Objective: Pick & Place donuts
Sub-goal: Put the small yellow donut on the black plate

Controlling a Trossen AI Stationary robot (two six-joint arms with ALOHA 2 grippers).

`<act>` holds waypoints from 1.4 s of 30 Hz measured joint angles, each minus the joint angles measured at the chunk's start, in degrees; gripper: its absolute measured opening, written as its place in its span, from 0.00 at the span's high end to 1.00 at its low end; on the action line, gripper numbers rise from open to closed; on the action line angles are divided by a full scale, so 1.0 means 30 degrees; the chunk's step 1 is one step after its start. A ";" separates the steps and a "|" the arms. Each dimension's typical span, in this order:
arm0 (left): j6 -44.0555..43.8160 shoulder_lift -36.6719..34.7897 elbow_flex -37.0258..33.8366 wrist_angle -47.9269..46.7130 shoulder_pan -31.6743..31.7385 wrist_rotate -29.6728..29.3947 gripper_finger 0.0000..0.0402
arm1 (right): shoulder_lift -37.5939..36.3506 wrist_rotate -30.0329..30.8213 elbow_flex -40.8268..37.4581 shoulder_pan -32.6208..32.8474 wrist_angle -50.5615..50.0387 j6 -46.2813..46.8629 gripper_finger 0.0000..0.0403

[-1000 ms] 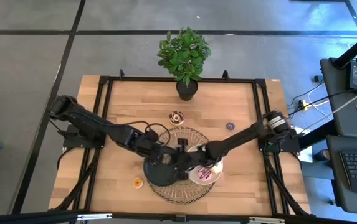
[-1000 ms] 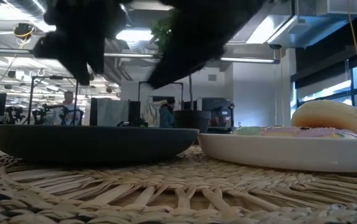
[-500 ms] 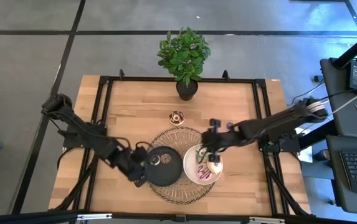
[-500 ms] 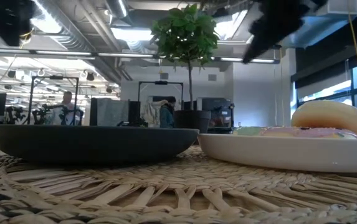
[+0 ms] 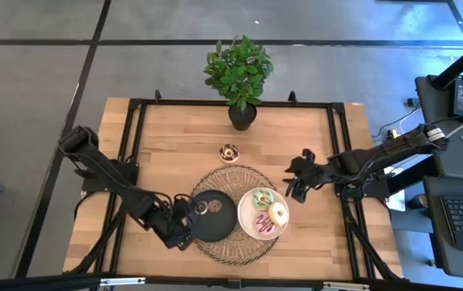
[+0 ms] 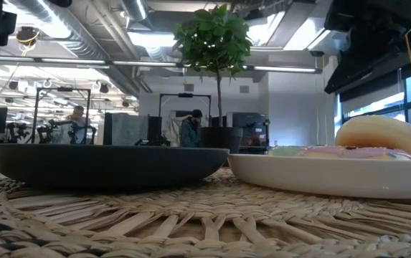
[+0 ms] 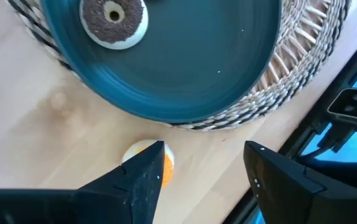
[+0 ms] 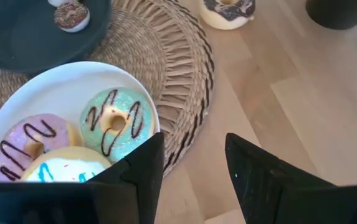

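Arms have both drawn back from the plates since a second ago. From above, the left gripper (image 5: 181, 236) sits by the black plate (image 5: 225, 222), the right gripper (image 5: 294, 179) beside the white plate (image 5: 247, 226). Three donuts lie on white, two donuts on black, another donut (image 5: 229, 152) loose beyond the mat (image 5: 239, 174).

Left wrist: spread fingers (image 7: 138, 180) flank the orange donut (image 7: 147, 157) (not gripped).

Right wrist: parted fingers (image 8: 256, 168), the green donut (image 8: 111, 123) just ahead.
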 joint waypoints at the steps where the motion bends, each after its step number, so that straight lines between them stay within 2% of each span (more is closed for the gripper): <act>1: -0.0023 0.0092 0.0000 0.0130 0.0000 -0.0002 0.46 | -0.0082 0.0007 -0.0074 0.0000 0.0081 0.0007 0.57; 5: 0.0243 0.0397 0.0000 0.0020 0.0000 0.0640 0.46 | -0.0148 0.0007 -0.0112 0.0000 0.0320 -0.0032 0.57; 10: -0.2836 0.0920 -0.0286 -0.0719 -0.0022 0.1571 0.49 | -0.0148 0.0007 -0.0112 0.0000 0.0496 -0.0067 0.57; 16: -0.4848 0.2243 -0.0800 -0.0801 -0.0029 0.3335 0.52 | -0.0148 0.0007 -0.0112 0.0000 0.0486 -0.0081 0.57; 20: -0.5002 0.3301 -0.0809 -0.0628 -0.0036 0.4246 0.53 | -0.0148 0.0014 -0.0112 0.0000 0.0483 -0.0074 0.57; 28: -0.5062 0.4564 -0.0809 -0.0549 0.0022 0.4541 0.59 | -0.0148 0.0014 -0.0109 0.0000 0.0481 -0.0078 0.57; 38: -0.4846 0.4645 -0.0801 -0.0439 0.0014 0.5265 0.73 | -0.0141 0.0021 -0.0112 0.0000 0.0468 -0.0084 0.57; 42: -0.4846 0.3910 -0.0801 -0.0510 -0.0159 0.5216 0.78 | -0.0141 0.0014 -0.0109 0.0000 0.0468 -0.0059 0.57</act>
